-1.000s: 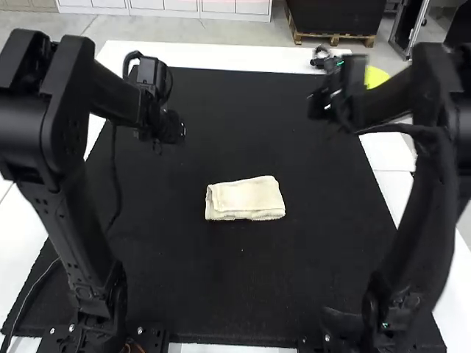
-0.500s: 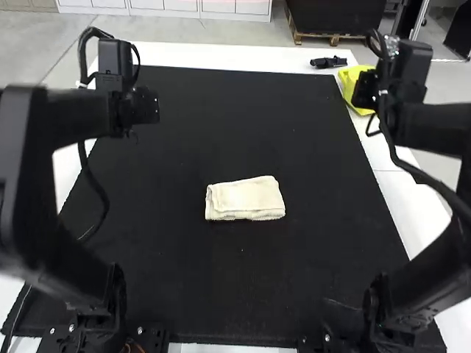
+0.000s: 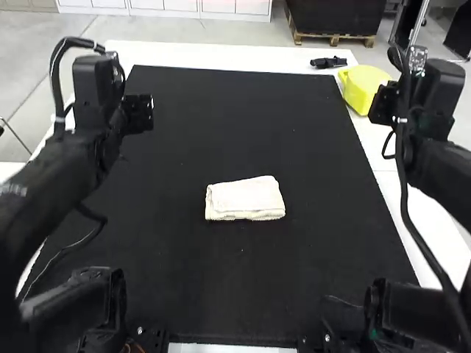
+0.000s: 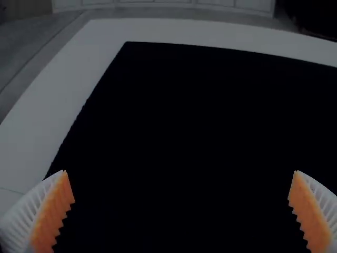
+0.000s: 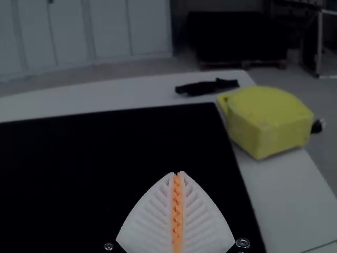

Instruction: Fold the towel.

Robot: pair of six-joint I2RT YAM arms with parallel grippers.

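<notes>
The cream towel [image 3: 245, 198] lies near the middle of the black mat in the high view, folded into a small, thick rectangle with its layers showing along the near edge. Well to its left and farther back is my left gripper [image 3: 140, 112], off the towel. My right gripper [image 3: 383, 104] is over the mat's right edge, also away from the towel. In the left wrist view the left gripper [image 4: 181, 184] stands wide open with nothing between its orange pads. The right gripper [image 5: 178, 174] is shut in the right wrist view, its pads pressed together on nothing.
A yellow object [image 3: 363, 87] stands on the white table [image 3: 221, 56] at the back right. Near it lies a small black item [image 3: 328, 62]. The black mat [image 3: 243, 110] stretches around the towel, and a cable hangs by each arm.
Both arms have drawn outward, the left to the view's left and the right to its right, away from the mat's middle. The towel has stayed still.
</notes>
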